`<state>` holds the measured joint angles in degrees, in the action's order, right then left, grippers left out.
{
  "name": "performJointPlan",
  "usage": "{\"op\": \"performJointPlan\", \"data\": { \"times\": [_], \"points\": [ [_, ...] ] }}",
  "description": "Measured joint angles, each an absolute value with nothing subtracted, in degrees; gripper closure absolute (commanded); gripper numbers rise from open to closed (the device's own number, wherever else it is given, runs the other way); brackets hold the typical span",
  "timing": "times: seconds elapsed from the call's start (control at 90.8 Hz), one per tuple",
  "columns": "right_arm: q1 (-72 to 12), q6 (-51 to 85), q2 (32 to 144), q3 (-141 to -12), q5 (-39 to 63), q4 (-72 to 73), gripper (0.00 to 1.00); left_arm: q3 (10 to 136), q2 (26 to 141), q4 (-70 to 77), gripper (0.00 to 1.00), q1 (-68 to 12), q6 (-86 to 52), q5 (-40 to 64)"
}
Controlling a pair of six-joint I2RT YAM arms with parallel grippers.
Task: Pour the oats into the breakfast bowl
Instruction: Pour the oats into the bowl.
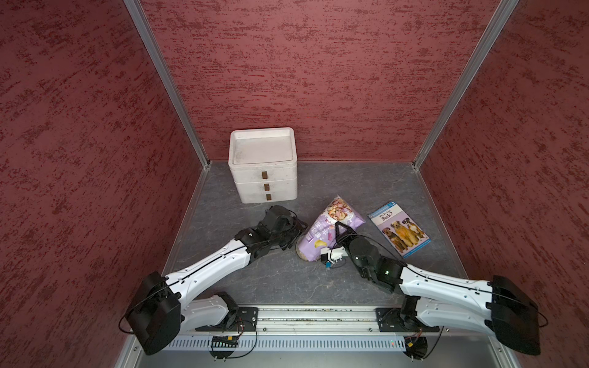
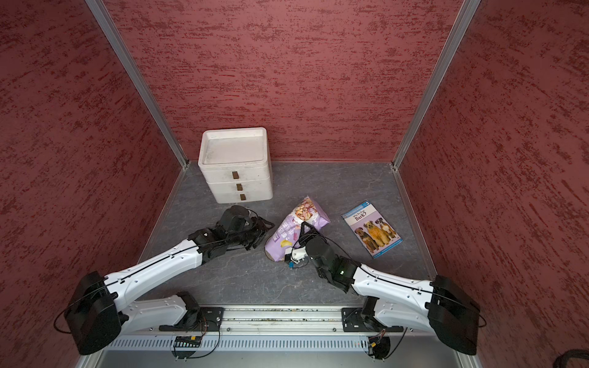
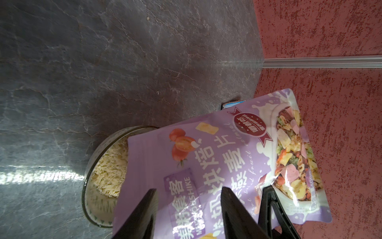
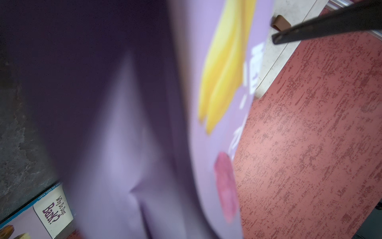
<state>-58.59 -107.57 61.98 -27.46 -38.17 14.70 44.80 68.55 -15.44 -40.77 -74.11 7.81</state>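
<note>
Grey slate tabletop (image 1: 287, 280). Lavender pouch (image 1: 318, 229) tipped over white green-patterned bowl (image 3: 97, 207), pinched by right gripper (image 1: 338, 227); left gripper (image 3: 188, 188) half-spread near bowl, clamping nothing. Pale oat flakes (image 3: 111, 165) inside bowl: left wrist view only.

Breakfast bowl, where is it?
In the left wrist view the breakfast bowl sits on the grey table, partly under the mouth of the tipped purple pouch, with oats inside. In both top views the pouch nearly hides it, mid-table.

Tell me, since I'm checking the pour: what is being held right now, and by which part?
The right pincer holds the purple pouch by its middle, at the side edge. The left pincer stands open beside it.
</note>
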Motion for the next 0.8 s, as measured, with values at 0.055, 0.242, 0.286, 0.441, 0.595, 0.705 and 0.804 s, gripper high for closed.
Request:
{"op": "performJointPlan", "data": {
  "times": [0.055,0.242,0.286,0.441,0.595,0.705,0.804],
  "points": [
    [-58.59,-107.55,61.8,-27.46,-38.13,14.28,1.0,44.8,68.55,-15.44,0.48,-40.77,-74.13,7.81],
    [-58.17,-107.18,61.41,-27.44,-38.13,13.96,1.0,44.8,68.55,-15.4,0.48,-40.82,-74.11,7.84],
    [-57.93,-107.02,61.41,-27.44,-38.13,14.57,1.0,44.8,68.55,-15.42,0.48,-40.82,-74.11,7.84],
    [-57.69,-106.94,61.28,-27.49,-38.15,13.91,1.0,44.8,68.55,-15.42,0.48,-40.88,-74.11,7.81],
    [-57.58,-106.83,61.3,-27.49,-38.11,12.99,1.0,44.8,68.55,-15.42,0.48,-40.99,-74.13,7.84],
    [-57.84,-106.34,61.12,-27.49,-38.09,12.78,1.0,44.8,68.55,-15.4,0.48,-41.1,-74.13,7.79],
    [-57.76,-105.69,61.1,-27.44,-38.11,12.4,1.0,44.8,68.55,-15.4,0.48,-41.1,-74.13,7.9]
  ]
}}
